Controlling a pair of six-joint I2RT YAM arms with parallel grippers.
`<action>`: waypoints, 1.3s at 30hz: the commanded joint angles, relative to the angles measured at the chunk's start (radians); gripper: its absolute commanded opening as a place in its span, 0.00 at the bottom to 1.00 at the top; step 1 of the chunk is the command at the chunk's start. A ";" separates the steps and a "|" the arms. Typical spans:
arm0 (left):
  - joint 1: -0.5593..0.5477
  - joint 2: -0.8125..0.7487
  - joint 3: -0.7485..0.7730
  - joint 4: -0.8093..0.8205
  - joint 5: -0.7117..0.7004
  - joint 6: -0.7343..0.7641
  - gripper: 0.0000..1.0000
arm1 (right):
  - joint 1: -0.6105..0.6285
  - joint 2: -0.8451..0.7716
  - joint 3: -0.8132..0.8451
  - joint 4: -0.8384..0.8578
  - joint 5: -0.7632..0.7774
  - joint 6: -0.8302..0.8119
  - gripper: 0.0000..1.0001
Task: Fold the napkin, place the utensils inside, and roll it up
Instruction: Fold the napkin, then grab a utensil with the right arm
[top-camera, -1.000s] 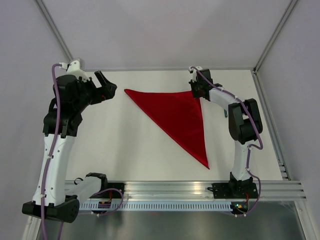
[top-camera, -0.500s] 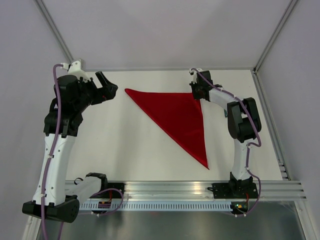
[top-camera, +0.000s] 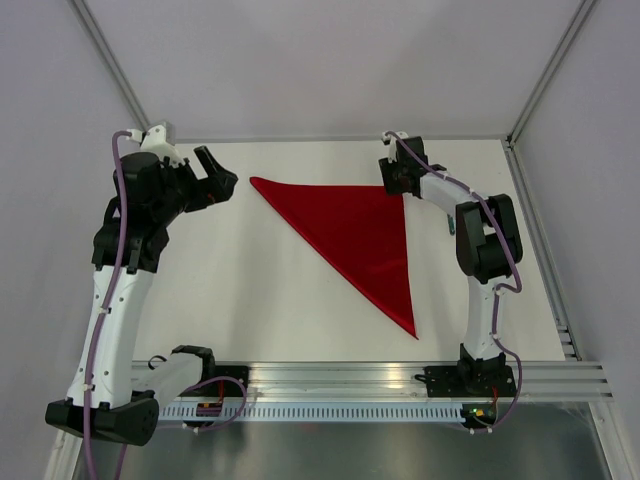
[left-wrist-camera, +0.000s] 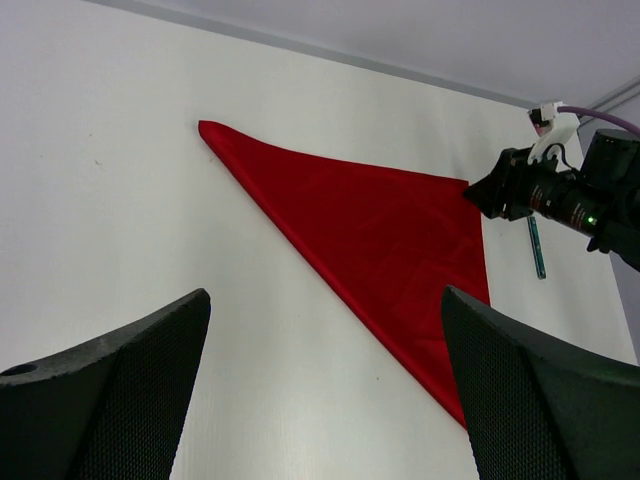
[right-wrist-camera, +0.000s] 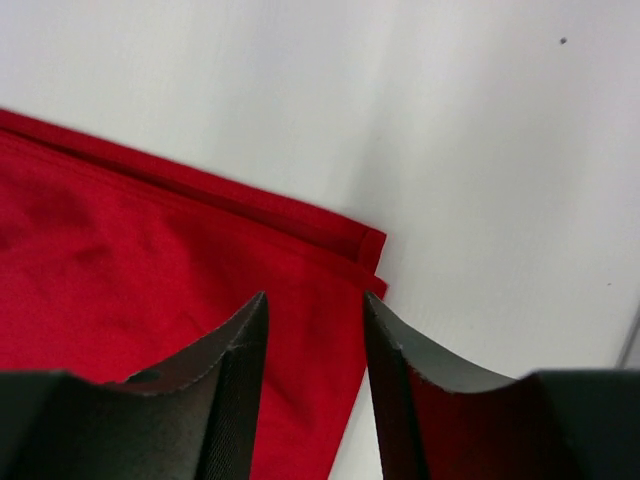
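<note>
On the white surface (top-camera: 250, 290):

- Napkin (top-camera: 360, 235) (left-wrist-camera: 380, 240) (right-wrist-camera: 150, 250): red, folded into a flat triangle.
  - Far edge: runs from a sharp far-left point to the far-right corner, roughly along the back wall (top-camera: 330, 70) but apart from it.
  - Right edge: runs from that corner toward the near side and ends in a narrow tip short of the rail (top-camera: 350, 375).
  - Long edge: a straight diagonal from the far-left point to the near tip.
  - Layers: in the right wrist view the far-right corner shows two layers, slightly offset.
- Right end effector (top-camera: 393, 186) (left-wrist-camera: 478, 193) (right-wrist-camera: 315, 300): at the napkin's far-right corner. Its fingers are narrowly parted, with flat cloth visible in the gap. Contact with the cloth cannot be told.
- Left end effector (top-camera: 218, 172) (left-wrist-camera: 322, 300): fingers spread wide and holding nothing. It sits just left of the napkin's far-left point, apart from it and raised off the surface.
- Teal strip (left-wrist-camera: 537, 245): thin, lying on the surface right of the napkin's right edge and separate from it.
- Open room:
  - Broad bare surface left of and nearer than the diagonal edge, reaching the rail.
  - A narrower band between the right edge and the right arm.
  - A strip between the far edge and the back wall.
</note>
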 joint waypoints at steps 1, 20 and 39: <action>0.003 -0.014 -0.011 0.045 0.029 -0.035 1.00 | -0.028 -0.035 0.079 -0.035 0.015 0.012 0.50; 0.002 -0.076 -0.227 0.205 0.198 -0.080 1.00 | -0.312 -0.150 -0.105 -0.183 -0.063 -0.063 0.51; 0.003 -0.092 -0.279 0.220 0.209 -0.061 1.00 | -0.323 0.014 -0.029 -0.241 -0.048 -0.055 0.39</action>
